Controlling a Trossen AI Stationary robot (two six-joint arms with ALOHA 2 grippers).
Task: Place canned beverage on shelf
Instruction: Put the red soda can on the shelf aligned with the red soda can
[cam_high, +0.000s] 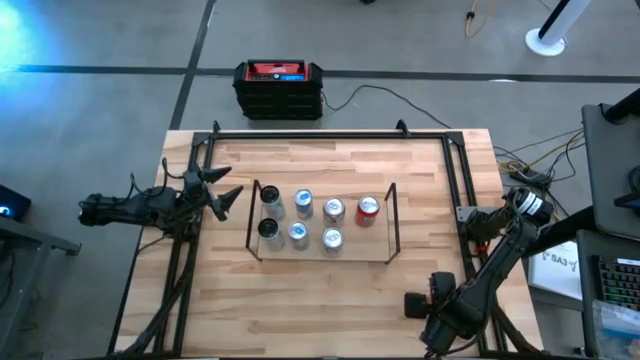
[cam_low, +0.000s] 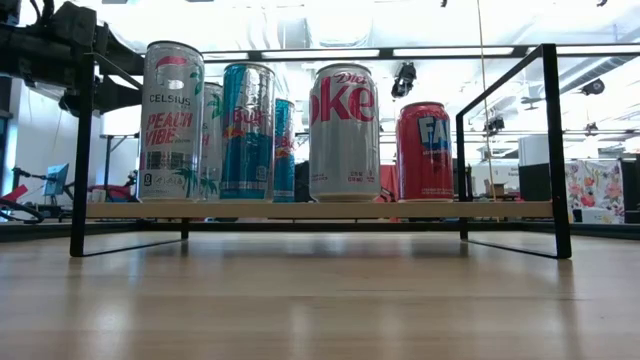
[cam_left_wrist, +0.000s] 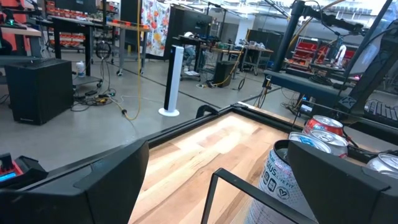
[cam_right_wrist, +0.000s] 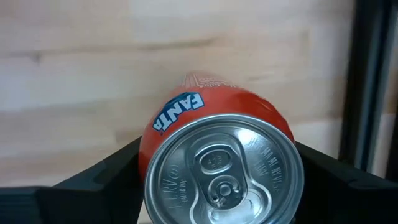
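Though nearly finished, with seven cans on the shelf, lacking one: red can pinched in right pincer over counter's front right corner. Left pincer spread, idle beside shelf's left end.

1. The shelf stands at the middle of the worktop.
2. Seven cans stand on its deck in two rows: four in the far row, three in the near row.
3. The rightmost far-row can has no can in front of it.
4. The left claw lies just left of the shelf.
5. The right claw holds a Fanta can near the worktop's near right corner.
6. A box sits on the floor beyond the worktop's far edge.
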